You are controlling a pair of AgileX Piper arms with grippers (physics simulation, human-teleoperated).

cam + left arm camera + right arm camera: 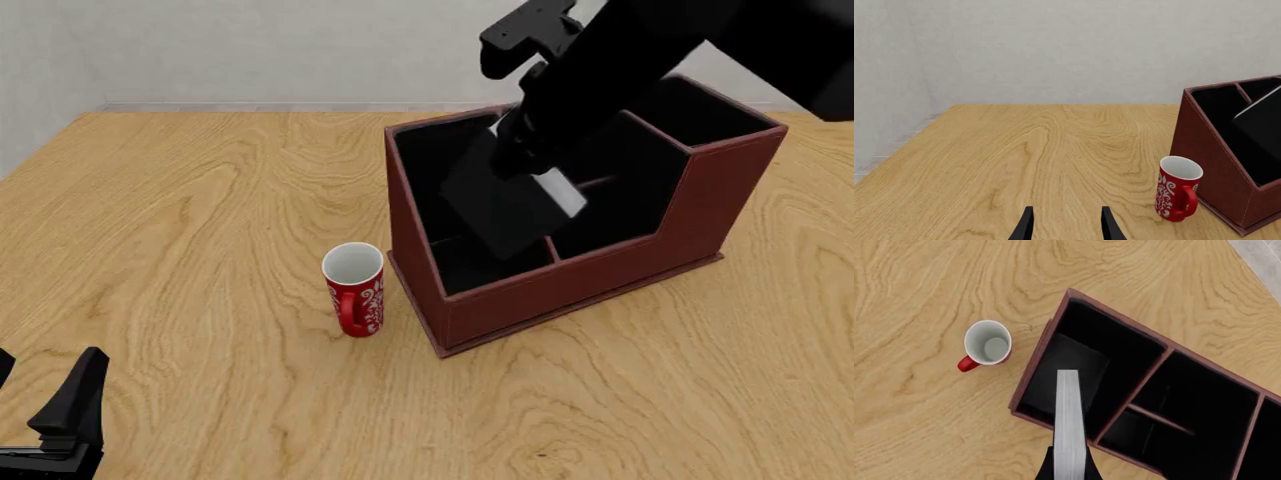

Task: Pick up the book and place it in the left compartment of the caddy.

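Two arms, one working. Right gripper [1069,467] pinches the book [1069,415] by its lower edge, fingers pressed on both covers, white page edges facing the wrist camera. In the front view the book [501,205] hangs tilted over the caddy [574,280], above the left compartment [434,185]. Placing step, by my judgement: next move calls for squaring the book to the slot, then lowering. Divider [1131,392] sits close beside; a tilted corner might catch it. Red mug [355,290] stands at the caddy's 9 o'clock, apart. Left gripper [1066,225] idle, fingers spread, holding nothing.
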